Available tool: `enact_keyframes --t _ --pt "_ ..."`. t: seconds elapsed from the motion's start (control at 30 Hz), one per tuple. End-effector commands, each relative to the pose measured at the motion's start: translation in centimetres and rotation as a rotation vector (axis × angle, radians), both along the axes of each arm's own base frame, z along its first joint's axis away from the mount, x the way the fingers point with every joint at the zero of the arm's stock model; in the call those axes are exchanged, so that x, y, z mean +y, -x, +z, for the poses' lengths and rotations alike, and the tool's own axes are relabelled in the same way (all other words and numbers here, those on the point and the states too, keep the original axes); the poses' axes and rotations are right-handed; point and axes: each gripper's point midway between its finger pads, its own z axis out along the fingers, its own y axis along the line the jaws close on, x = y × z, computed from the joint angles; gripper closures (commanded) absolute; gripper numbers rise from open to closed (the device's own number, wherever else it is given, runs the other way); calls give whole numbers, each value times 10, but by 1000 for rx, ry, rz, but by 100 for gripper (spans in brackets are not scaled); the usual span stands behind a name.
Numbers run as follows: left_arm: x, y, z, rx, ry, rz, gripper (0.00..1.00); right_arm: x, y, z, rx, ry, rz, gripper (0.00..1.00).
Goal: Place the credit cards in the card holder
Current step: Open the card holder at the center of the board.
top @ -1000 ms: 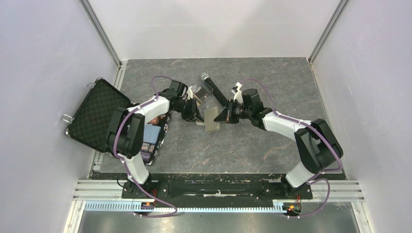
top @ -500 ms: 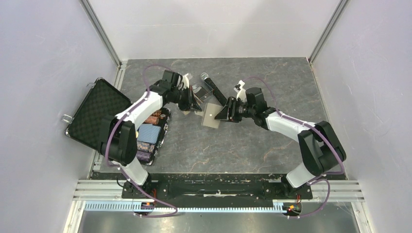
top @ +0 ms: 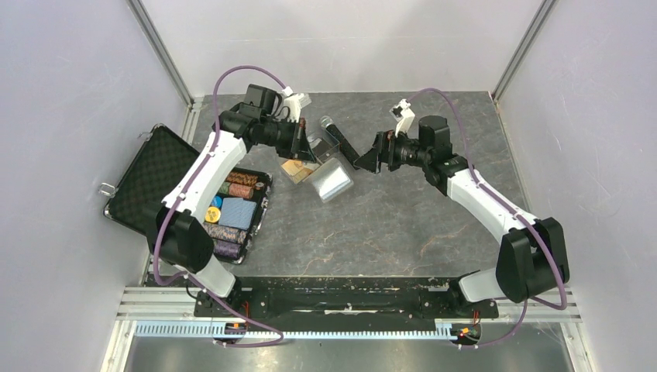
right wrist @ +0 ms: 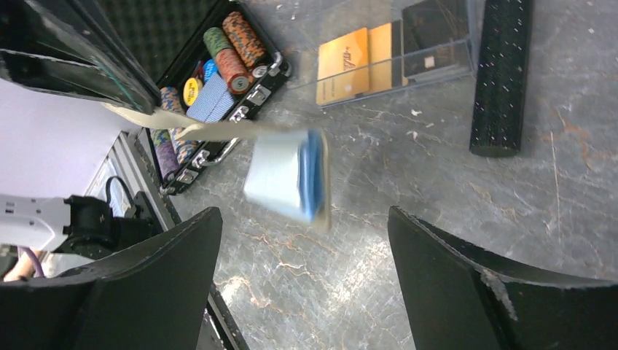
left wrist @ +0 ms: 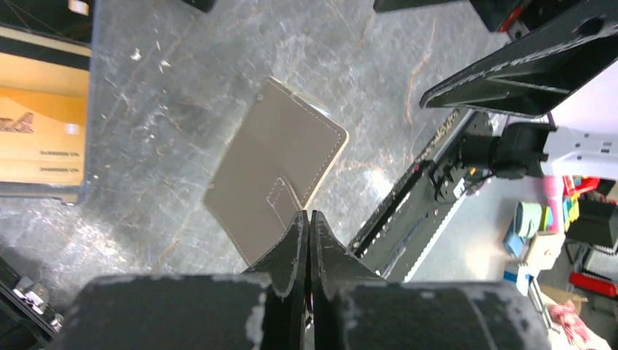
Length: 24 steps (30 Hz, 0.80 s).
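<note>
The left gripper has its fingers pressed tight together on the snap tab of the card holder. The holder sits tilted at the centre of the left wrist view, taupe outside toward the camera. The right gripper is spread wide with nothing in it, and the holder is ahead of it with its blue lining showing. The orange credit cards lie in a clear box at the top of the right wrist view, just beyond the holder.

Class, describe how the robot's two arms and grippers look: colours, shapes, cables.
The left arm and right arm have white links with black joints. A purple cable loops along each. The left gripper and right gripper have black, tapering fingers.
</note>
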Motion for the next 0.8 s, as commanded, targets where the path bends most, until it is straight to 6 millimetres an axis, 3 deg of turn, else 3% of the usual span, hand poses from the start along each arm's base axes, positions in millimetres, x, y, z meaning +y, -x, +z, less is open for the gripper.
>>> enact_keyframes --t 0.0,0.4,0.67,0.77 --pt "1 26 23 -59 28 -144 98 14 4 34 -151 -20 125 13" --pt "-6 50 32 -2 110 -214 98 66 44 52 -218 -113 354 2" --pt "-10 47 30 59 127 -172 98 88 58 39 -225 -47 349 2" --pt "-12 47 32 61 140 -176 98 91 59 24 -236 44 342 2"
